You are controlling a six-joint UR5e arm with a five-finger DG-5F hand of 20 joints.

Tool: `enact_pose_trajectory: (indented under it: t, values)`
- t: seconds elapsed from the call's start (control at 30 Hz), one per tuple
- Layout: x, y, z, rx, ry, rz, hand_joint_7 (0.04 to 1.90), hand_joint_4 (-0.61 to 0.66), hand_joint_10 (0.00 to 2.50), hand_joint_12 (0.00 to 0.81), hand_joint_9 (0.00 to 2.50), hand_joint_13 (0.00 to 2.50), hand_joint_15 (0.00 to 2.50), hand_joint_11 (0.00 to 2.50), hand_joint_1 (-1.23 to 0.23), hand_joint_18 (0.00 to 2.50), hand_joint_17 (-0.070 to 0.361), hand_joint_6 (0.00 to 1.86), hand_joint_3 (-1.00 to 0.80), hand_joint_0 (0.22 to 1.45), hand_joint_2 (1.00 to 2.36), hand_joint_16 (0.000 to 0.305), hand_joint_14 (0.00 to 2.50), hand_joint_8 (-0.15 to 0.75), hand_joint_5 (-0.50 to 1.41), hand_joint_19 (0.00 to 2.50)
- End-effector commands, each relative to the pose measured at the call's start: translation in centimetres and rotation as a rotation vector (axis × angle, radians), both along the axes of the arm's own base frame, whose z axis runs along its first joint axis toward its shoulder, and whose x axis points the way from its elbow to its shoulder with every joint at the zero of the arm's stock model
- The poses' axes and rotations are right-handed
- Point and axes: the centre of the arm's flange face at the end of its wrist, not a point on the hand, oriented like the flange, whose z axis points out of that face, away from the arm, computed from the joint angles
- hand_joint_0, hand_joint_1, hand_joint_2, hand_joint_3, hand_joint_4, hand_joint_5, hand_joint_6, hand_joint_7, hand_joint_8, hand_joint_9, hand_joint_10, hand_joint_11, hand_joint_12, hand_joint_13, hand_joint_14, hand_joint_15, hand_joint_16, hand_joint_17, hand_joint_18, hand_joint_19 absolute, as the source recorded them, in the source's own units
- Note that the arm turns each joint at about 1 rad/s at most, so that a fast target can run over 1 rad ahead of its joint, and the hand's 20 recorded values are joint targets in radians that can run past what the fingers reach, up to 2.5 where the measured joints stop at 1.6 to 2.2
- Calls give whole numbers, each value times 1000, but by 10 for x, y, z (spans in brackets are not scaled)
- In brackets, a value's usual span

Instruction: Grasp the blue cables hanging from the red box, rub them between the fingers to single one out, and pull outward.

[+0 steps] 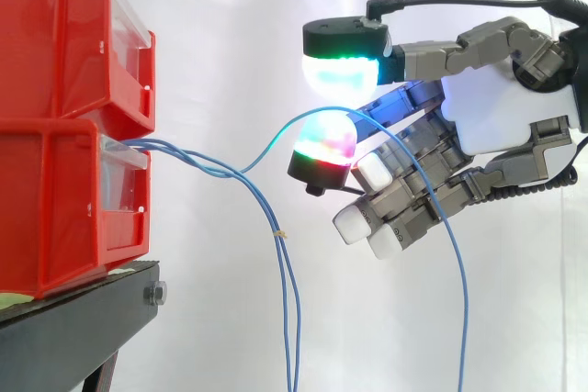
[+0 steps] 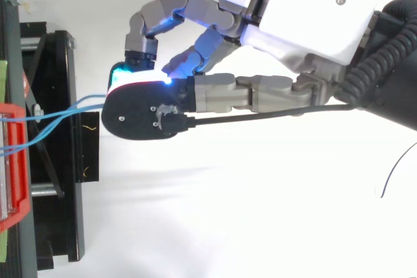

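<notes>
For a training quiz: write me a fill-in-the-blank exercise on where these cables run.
The blue cables leave the ___ of the two red bins. The bins sit on a ___ stand. Only ___ cable arcs up to the hand; the others hang down.
Missing words: lower; black; one.

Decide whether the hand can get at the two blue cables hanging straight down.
Probably yes: nothing stands between the hand and those two cables, though a third cable drapes across it.
</notes>
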Motion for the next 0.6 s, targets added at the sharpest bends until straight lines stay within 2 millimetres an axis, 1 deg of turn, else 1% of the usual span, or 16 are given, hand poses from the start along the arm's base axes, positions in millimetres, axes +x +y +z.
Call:
enact_pose_trajectory:
  t: [0.0,0.1,0.17,0.23,0.57]
  values:
    - [0,0,0,-1,0,1,1074,191,14,416,1146,894,460,546,-598,700,101,815,-237,595,1017,45,17,351,-91,432]
    - [0,0,0,-1,0,1,1121,194,16,444,1156,915,448,558,-650,748,113,832,-150,588,1017,50,16,369,-95,392]
    - [0,-1,0,-1,0,-1,1155,193,13,448,1147,915,456,563,-674,758,115,840,-119,591,1017,51,14,380,-98,388]
    - [0,0,0,-1,0,1,1088,196,13,453,1109,910,455,563,-711,765,117,875,-96,597,1017,52,14,381,-110,384]
    - [0,0,0,-1,0,1,1063,201,16,451,1026,857,456,572,-780,739,118,896,-72,600,1018,53,17,374,-129,391]
